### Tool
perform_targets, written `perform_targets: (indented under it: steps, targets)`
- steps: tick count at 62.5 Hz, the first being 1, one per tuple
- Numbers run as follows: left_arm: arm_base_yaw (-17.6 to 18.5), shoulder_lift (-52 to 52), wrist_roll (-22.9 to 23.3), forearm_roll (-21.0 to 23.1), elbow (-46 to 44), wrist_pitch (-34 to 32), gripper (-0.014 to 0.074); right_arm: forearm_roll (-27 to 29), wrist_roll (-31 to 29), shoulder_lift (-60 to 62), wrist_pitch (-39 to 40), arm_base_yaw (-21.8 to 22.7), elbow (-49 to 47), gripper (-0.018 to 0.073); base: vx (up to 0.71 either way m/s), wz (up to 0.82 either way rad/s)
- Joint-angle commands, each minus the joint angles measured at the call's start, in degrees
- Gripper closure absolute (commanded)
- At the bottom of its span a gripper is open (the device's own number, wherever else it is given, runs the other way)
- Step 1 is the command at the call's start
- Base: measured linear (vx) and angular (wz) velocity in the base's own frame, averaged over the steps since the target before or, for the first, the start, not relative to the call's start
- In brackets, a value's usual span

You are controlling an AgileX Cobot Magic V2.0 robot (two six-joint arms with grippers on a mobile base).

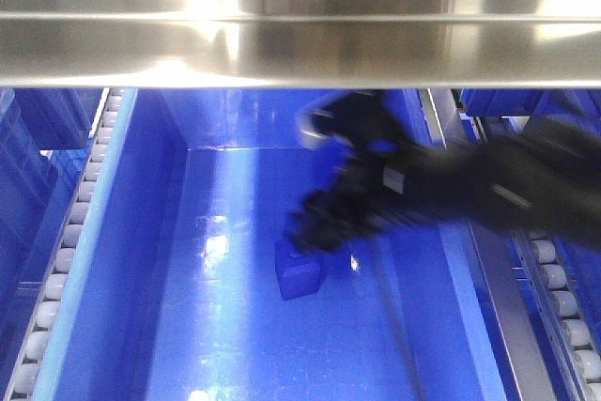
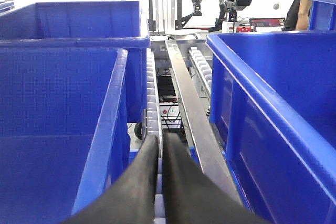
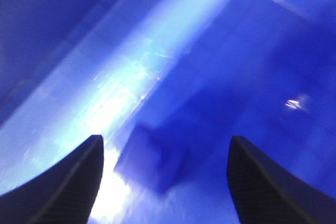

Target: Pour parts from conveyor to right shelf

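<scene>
Looking down into a large deep-blue bin (image 1: 141, 260) on the right shelf (image 1: 300, 44), beneath a shiny steel crossbar. Lying on the bin floor near the middle: one small blue part (image 1: 299, 274), a cube, sitting flat with one corner turned toward the camera; too blurred to tell its top face or any long axis. Hovering just above and slightly right of it: the right tool (image 1: 315, 227), black, reaching in from the right, motion-blurred. Seen from the right wrist, fingers (image 3: 68, 182) spread wide apart with nothing between them, the part (image 3: 152, 166) resting on the floor below the gap. Flanking the bin: white roller rails (image 1: 70, 232). Seen from the left wrist, the left tool (image 2: 160, 182) pressed almost together, pinching nothing, pointing along a roller rail between two blue bins.
</scene>
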State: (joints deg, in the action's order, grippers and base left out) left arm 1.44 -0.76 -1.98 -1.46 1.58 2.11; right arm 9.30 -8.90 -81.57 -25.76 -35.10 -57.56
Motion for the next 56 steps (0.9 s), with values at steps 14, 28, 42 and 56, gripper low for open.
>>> perform_targets:
  steps: [14,28,42,56]
  targets:
    - [0.03,-0.81,0.16,0.16,1.75,-4.39,0.0603,0.06,-0.39,17.95,9.00,-0.01,11.54,0.0090,0.00,0.00]
    - [0.03,-0.81,0.16,0.16,1.75,-4.39,0.0603,0.08,0.16,29.63,7.75,-0.01,17.92,0.0090,0.00,0.00]
    - [0.03,-0.81,0.16,0.16,1.75,-4.39,0.0603,-2.41,3.15,41.78,5.17,-0.01,21.73,0.0090,0.00,0.00]
    - [0.03,-0.81,0.16,0.16,1.75,-4.39,0.0603,-19.56,19.66,49.65,-1.24,-0.01,21.73,0.0090,0.00,0.00]
